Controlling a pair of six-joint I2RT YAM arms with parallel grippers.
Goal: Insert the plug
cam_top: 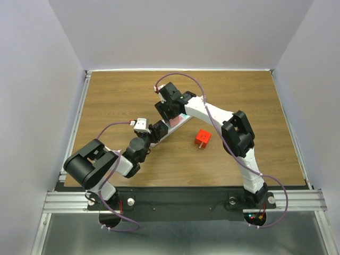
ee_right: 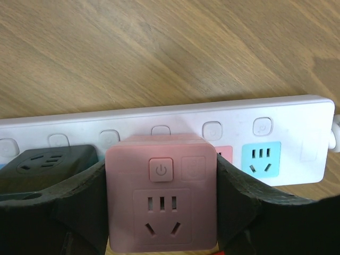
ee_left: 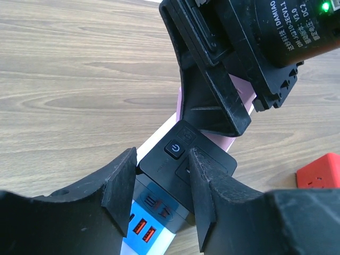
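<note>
Pressing straight down looks like what remains: the right gripper (ee_right: pixel 161 183) is clamped on the pink plug (ee_right: pixel 162 223), held against the white power strip (ee_right: pixel 287 119) midway along its length; the left gripper (ee_left: pixel 162 186), nearer the strip's end, straddles a black plug (ee_left: pixel 178 151), half-spread, grip unclear

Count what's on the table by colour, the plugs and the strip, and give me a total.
White strip: 1
Pink plug: 1
Black plug: 1
Red plug: 1
Total: 4
</note>
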